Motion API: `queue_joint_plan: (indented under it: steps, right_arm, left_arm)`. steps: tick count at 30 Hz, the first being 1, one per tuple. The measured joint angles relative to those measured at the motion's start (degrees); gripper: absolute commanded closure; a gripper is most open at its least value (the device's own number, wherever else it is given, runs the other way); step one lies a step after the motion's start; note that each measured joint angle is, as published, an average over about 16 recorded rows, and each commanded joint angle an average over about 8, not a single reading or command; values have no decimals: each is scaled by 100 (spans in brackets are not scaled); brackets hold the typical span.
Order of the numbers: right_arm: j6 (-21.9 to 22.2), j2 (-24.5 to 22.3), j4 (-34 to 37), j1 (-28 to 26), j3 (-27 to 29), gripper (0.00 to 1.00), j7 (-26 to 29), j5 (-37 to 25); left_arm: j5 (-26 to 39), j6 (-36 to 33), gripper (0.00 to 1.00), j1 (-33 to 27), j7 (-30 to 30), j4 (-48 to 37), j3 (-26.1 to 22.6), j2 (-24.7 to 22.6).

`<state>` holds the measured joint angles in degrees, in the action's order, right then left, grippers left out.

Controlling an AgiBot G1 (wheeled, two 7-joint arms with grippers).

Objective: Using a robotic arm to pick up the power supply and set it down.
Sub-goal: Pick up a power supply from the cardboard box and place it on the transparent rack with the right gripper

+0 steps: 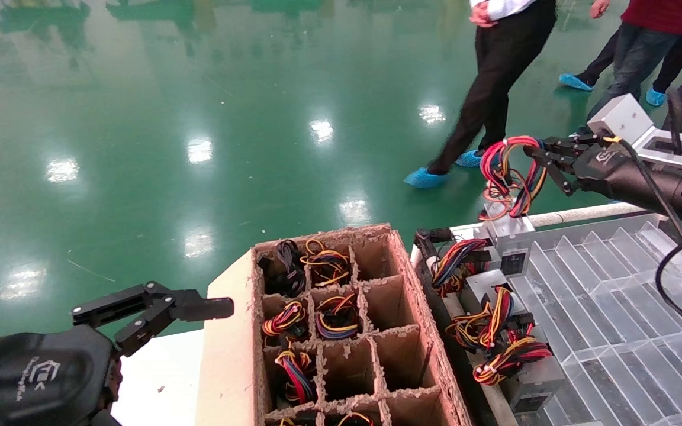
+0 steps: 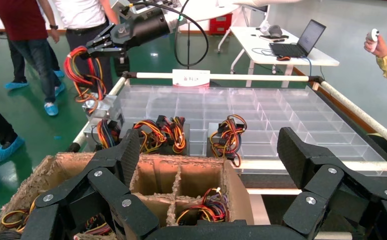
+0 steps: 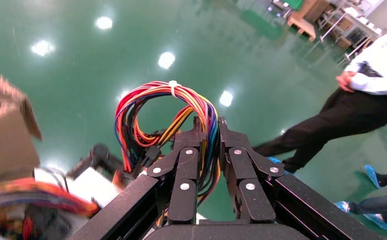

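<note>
So the right pincer (image 1: 535,155) is clamped on the power supply's (image 1: 510,228) wire loop, dangling it over the clear tray's (image 1: 613,307) corner, while the left pincer (image 1: 154,310) sits wide open beside the cardboard box (image 1: 341,331)

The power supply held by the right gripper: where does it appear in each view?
Head view: power supply hangs by its wire loop from the right gripper, at the clear tray's far left corner.
Left wrist view: upper left, beside that tray.
Right wrist view: only its wires show, between the jaws.
Shared landmark: the looped wires.
</note>
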<state>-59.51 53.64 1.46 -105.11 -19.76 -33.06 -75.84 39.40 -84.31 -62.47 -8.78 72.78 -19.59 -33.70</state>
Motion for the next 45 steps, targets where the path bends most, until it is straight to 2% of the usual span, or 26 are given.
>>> queue_joint_plan:
  steps: [25, 38, 45]
  right_arm:
    - [122, -68, 52, 969, 741, 100, 260, 1064]
    - [-153, -203, -41, 1226, 854, 100, 358, 1225]
    - [-158, -217, -53, 1294, 860, 100, 408, 1233]
  left_arm:
    - [-2, 1, 0, -1, 1, 0, -3, 1]
    - [-3, 2, 0, -1, 2, 0, -4, 1]
    - [-3, 2, 0, -1, 2, 0, -5, 2]
